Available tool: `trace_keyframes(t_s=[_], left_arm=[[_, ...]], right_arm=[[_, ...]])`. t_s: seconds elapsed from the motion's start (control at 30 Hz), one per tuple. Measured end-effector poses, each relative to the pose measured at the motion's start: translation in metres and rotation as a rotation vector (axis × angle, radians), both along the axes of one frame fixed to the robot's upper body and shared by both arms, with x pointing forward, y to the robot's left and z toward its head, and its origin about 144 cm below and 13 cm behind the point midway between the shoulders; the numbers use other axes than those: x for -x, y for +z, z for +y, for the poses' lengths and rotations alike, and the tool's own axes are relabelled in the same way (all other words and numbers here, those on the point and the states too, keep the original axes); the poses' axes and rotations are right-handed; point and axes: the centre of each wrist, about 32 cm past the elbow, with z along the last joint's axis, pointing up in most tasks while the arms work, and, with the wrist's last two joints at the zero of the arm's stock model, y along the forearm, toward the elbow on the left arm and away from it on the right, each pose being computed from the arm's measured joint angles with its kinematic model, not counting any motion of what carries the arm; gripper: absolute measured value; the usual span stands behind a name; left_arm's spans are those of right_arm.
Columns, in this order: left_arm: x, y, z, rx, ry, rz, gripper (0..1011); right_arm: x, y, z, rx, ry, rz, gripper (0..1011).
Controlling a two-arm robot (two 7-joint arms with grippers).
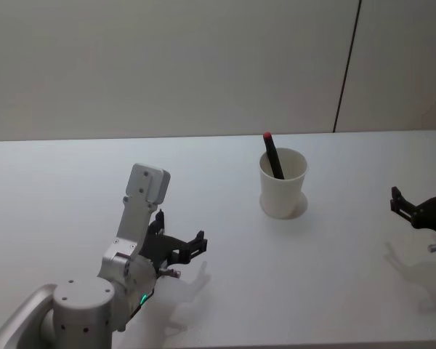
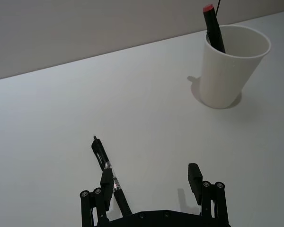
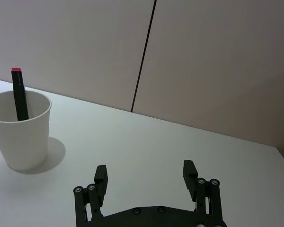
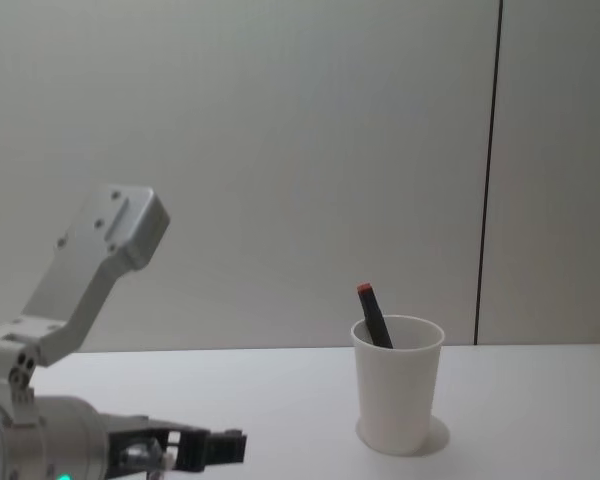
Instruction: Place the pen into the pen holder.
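Observation:
The pen holder (image 1: 283, 190) is a white paper cup standing right of the table's middle, also seen in the left wrist view (image 2: 229, 71) and chest view (image 4: 398, 390). A black pen with a red end (image 1: 272, 154) leans inside it. A second black pen (image 2: 100, 153) lies flat on the table, its rear part passing under one finger of my left gripper (image 2: 150, 174). That gripper is open and low over the table at the near left (image 1: 189, 247). My right gripper (image 1: 420, 190) hangs open at the far right, with nothing between its fingers (image 3: 145, 172).
The white table (image 1: 312, 276) runs to a plain wall at the back, with a dark vertical seam (image 1: 346, 65) to the right of the cup. Bare tabletop lies between the left gripper and the cup.

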Motion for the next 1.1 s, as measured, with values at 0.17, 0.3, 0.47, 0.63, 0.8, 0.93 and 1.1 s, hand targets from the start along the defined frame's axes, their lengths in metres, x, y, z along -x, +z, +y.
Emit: trace_keyframes(t_s=[0.17, 0.3, 0.47, 0.63, 0.8, 0.93, 1.1], left_arm=[[-0.001, -0.006, 0.002, -0.006, 0.019, 0.036, 1000], [-0.003, -0.01, 0.004, -0.012, 0.029, 0.056, 1000], [-0.006, -0.013, 0.006, -0.019, 0.041, 0.078, 1000], [-0.009, -0.016, 0.008, -0.026, 0.048, 0.089, 1000], [-0.012, -0.018, 0.01, -0.033, 0.05, 0.098, 1000], [-0.016, -0.019, 0.011, -0.038, 0.052, 0.104, 1000], [-0.021, -0.022, 0.013, -0.042, 0.054, 0.11, 1000]], right_arm=[[0.0, 0.0, 0.0, 0.0, 0.0, 0.0, 1001], [0.0, 0.0, 0.0, 0.0, 0.0, 0.0, 1001], [0.0, 0.0, 0.0, 0.0, 0.0, 0.0, 1001], [0.0, 0.0, 0.0, 0.0, 0.0, 0.0, 1001], [0.0, 0.0, 0.0, 0.0, 0.0, 0.0, 1001], [0.0, 0.0, 0.0, 0.0, 0.0, 0.0, 1001], [0.0, 0.0, 0.0, 0.0, 0.0, 0.0, 1001]])
